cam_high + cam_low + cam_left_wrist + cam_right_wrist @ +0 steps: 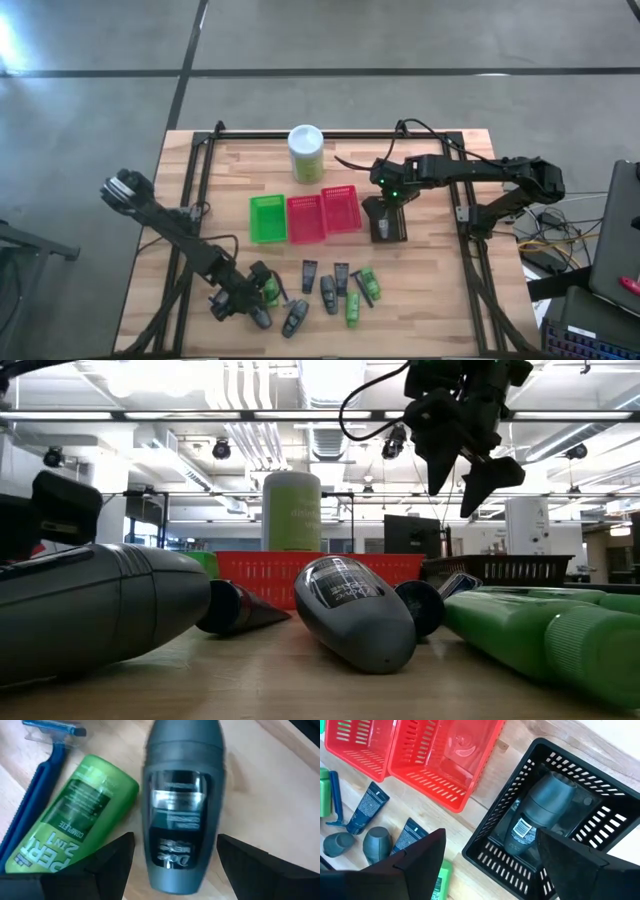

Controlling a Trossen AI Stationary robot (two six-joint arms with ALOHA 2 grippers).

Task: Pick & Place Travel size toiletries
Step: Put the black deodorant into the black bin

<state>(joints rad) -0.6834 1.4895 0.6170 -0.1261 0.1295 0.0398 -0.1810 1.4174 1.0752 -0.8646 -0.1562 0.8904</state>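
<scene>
Left pincer (172,857) gapes wide around a grey bottle (181,805), apart.

We see a pale, matt wooden table (440,300), slotted plastic baskets (435,760), a smooth grey plastic bottle (182,815) with glossy label, and a satiny green tube (75,815).

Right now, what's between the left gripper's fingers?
In the left wrist view, a dark grey oval bottle lies on the wood between the open fingers of the left gripper, not yet gripped.
</scene>
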